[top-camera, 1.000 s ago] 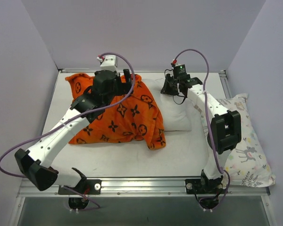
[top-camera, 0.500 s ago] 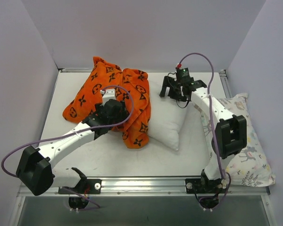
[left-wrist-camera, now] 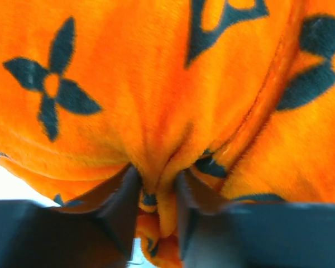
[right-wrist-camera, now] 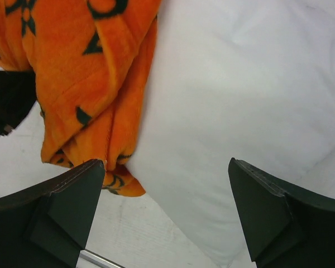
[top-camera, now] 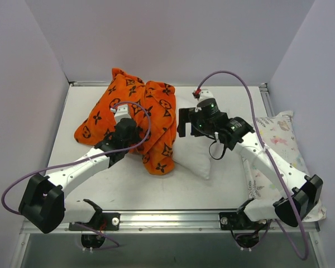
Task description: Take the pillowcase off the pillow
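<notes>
The orange pillowcase (top-camera: 148,109) with black flower motifs lies bunched on the left half of the table, its right edge draped on the plain white pillow (top-camera: 194,152). My left gripper (top-camera: 128,137) sits in the middle of the bunch. In the left wrist view, the left gripper (left-wrist-camera: 156,192) is shut on a fold of the pillowcase (left-wrist-camera: 128,100). My right gripper (top-camera: 187,128) hovers over the pillow's upper left part. The right gripper (right-wrist-camera: 167,195) is open above the pillow (right-wrist-camera: 240,100), with the pillowcase (right-wrist-camera: 78,72) hanging by its left finger, nothing between the fingers.
A white pillow with pastel prints (top-camera: 287,162) lies along the right edge, partly under the right arm. The table (top-camera: 223,187) is walled at the back and on both sides, with a metal rail along the near edge.
My left gripper has shut on a fold of the pillowcase. The right gripper has opened wide, and its arm has swung left and nearer over the pillow. The pillowcase is bunched further left, baring more pillow.
</notes>
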`<act>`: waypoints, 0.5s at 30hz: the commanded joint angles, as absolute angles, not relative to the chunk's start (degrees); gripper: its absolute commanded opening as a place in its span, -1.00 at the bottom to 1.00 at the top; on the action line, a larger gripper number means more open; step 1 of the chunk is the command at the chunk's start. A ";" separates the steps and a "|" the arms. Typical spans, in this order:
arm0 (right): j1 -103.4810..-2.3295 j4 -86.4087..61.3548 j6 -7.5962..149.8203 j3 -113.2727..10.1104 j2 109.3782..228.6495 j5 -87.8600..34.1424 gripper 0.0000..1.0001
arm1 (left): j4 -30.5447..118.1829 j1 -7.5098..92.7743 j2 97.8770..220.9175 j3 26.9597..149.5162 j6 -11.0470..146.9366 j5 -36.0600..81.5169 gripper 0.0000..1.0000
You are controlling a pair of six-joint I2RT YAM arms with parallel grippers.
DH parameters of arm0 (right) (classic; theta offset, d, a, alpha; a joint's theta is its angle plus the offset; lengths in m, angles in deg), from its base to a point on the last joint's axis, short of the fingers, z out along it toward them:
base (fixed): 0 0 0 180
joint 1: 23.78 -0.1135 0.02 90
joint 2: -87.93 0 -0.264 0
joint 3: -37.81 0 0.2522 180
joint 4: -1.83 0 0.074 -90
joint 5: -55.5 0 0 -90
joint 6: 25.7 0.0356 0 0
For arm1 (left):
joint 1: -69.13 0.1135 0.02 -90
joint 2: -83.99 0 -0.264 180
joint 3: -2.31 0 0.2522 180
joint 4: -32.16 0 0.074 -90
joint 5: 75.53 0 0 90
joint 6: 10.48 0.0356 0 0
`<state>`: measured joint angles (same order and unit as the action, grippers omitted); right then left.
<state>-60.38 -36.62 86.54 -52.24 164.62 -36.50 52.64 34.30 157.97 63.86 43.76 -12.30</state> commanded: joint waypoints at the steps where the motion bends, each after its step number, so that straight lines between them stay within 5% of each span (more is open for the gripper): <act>1: -62.36 -36.89 86.53 -47.41 168.08 -41.62 1.00 | 47.95 36.61 157.38 63.35 43.23 -9.80 -0.46; 5: -62.28 -32.94 87.24 -43.54 170.81 -42.67 1.00 | 51.00 38.02 157.38 64.14 42.79 -10.14 -0.94; 12: -61.22 -27.23 89.17 -40.64 174.15 -39.34 1.00 | 49.54 38.11 150.80 62.13 45.76 -5.50 -1.00; 13: -61.13 -26.70 89.61 -40.46 174.50 -39.07 0.92 | 48.48 38.02 150.09 61.69 46.82 -1.05 -0.80; 14: -61.04 -26.26 90.04 -40.20 174.59 -38.64 0.83 | 46.82 37.84 149.39 60.99 47.96 1.78 -0.33; 15: -60.87 -25.39 90.48 -40.11 174.85 -38.28 0.72 | 46.80 37.32 148.16 60.98 48.84 3.64 0.51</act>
